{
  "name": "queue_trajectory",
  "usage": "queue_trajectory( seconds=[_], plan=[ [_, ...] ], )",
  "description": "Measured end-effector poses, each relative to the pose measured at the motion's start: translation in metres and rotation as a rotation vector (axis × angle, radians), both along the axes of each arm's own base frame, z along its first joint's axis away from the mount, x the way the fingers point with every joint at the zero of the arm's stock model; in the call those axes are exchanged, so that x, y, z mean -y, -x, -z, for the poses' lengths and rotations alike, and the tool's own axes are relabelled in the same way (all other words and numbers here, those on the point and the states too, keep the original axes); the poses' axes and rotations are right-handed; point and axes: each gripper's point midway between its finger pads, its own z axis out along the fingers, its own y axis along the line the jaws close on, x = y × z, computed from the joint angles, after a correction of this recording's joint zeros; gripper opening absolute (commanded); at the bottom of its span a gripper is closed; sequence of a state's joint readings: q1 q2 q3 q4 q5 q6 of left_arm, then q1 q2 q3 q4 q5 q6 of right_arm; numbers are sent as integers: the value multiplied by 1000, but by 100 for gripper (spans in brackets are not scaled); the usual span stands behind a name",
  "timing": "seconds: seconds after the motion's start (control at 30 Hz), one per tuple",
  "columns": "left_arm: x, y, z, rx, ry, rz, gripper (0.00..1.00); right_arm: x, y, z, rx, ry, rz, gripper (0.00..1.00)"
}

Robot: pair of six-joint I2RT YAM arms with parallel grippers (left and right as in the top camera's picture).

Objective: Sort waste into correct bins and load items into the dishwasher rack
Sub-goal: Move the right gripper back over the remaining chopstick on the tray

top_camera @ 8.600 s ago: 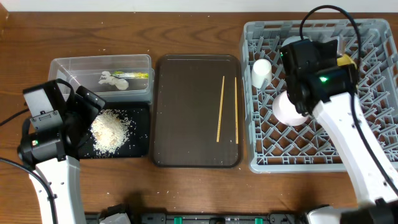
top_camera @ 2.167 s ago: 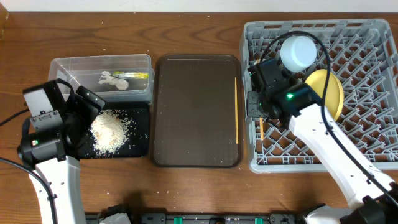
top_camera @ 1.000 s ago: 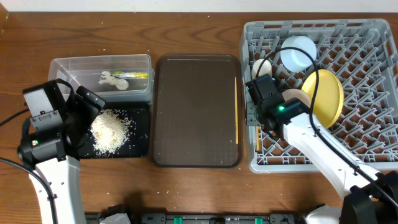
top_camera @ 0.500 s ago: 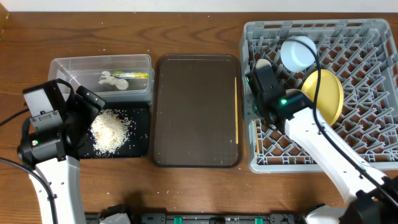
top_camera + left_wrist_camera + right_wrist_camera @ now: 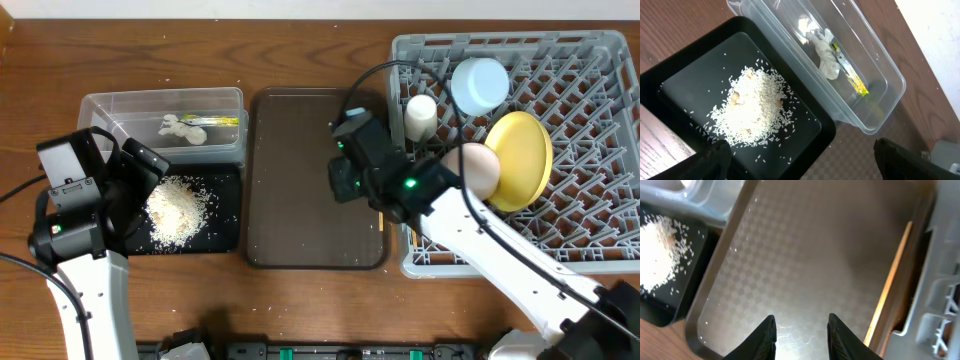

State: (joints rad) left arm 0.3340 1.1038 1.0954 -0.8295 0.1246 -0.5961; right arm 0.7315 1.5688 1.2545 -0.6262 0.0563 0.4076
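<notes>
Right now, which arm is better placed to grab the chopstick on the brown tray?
The right gripper: it hangs open over the tray, beside the chopstick. The left gripper sits over the rice.

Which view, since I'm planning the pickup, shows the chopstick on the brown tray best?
Right wrist view: the chopstick lies unobstructed along the brown tray's rim. Overhead, the right arm hides almost all of it. The left wrist view does not show it.

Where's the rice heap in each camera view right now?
Overhead: rice heap at the left, in the black tray.
Left wrist: rice heap centre-left.
Right wrist: rice heap at the upper left edge.
Shared landmark: the black tray under it.
</notes>
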Motion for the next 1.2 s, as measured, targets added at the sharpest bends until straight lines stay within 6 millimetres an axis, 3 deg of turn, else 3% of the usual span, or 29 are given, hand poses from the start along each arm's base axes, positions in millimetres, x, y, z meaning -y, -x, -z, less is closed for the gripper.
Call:
queue_trajectory(
  seconds=[0.33,0.73,0.97,1.2],
  plan=[
    [0,0,0,0,0,0,94,-2,-3,45,-75,85,4,34],
    [0,0,0,0,0,0,94,21,-2,135,-204,317,43,35],
    [0,0,0,0,0,0,94,30,-4,152,-208,383,60,36],
    [0,0,0,0,0,0,94,32,-8,155,-192,397,70,37]
  ],
)
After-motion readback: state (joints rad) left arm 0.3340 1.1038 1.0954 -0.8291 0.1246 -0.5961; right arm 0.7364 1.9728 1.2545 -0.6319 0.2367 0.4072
